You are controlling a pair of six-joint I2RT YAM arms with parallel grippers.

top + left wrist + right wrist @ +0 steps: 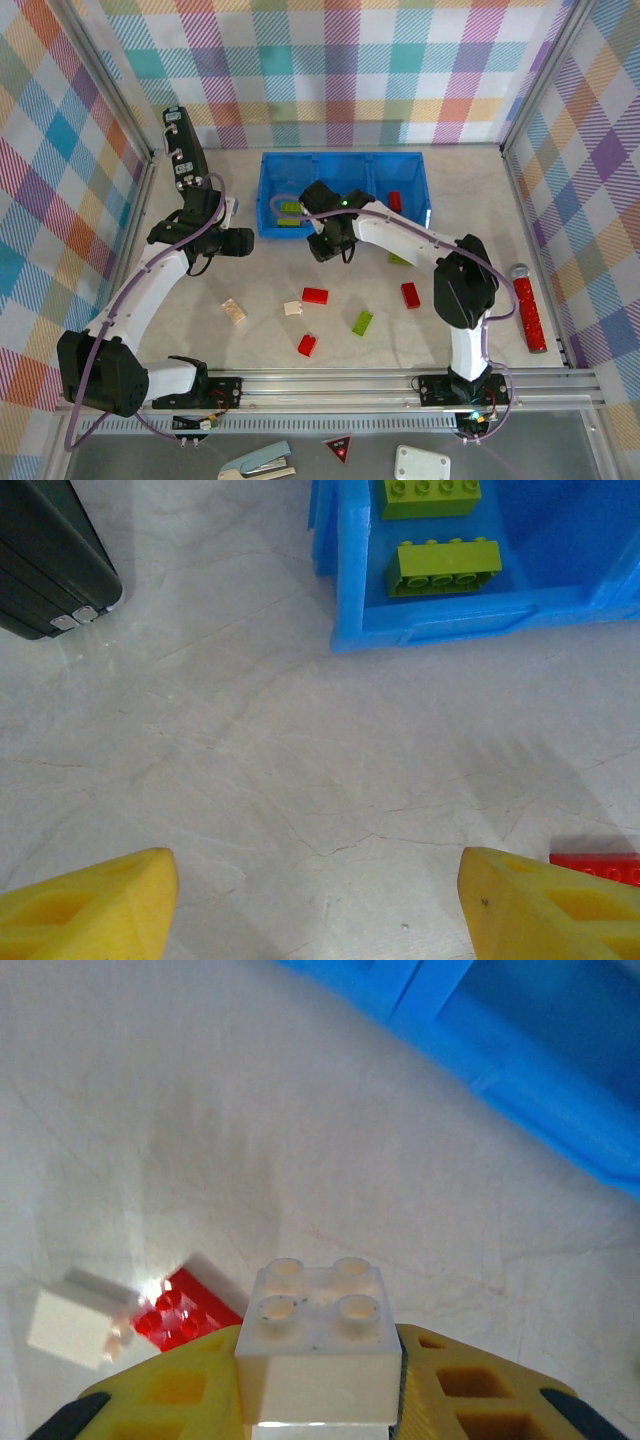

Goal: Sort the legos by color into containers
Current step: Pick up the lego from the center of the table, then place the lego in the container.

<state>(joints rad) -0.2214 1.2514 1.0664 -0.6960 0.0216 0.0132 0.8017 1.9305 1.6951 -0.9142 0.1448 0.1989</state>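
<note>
Legos are partly sorted: green ones and seemingly a red one lie in the blue tray at the counter's far edge, and others lie loose. A cream brick is clenched in the right jaws; the left jaws are released.

Bright, even light fills the top view; the worktop carries only soft shadows beside the right arm. In the left wrist view the left claw blurs at 5 and 7 o'clock. The right wrist view is washed out, with glare at 8 o'clock by a red brick; the blue tray at 1 o'clock is unfocused.
</note>
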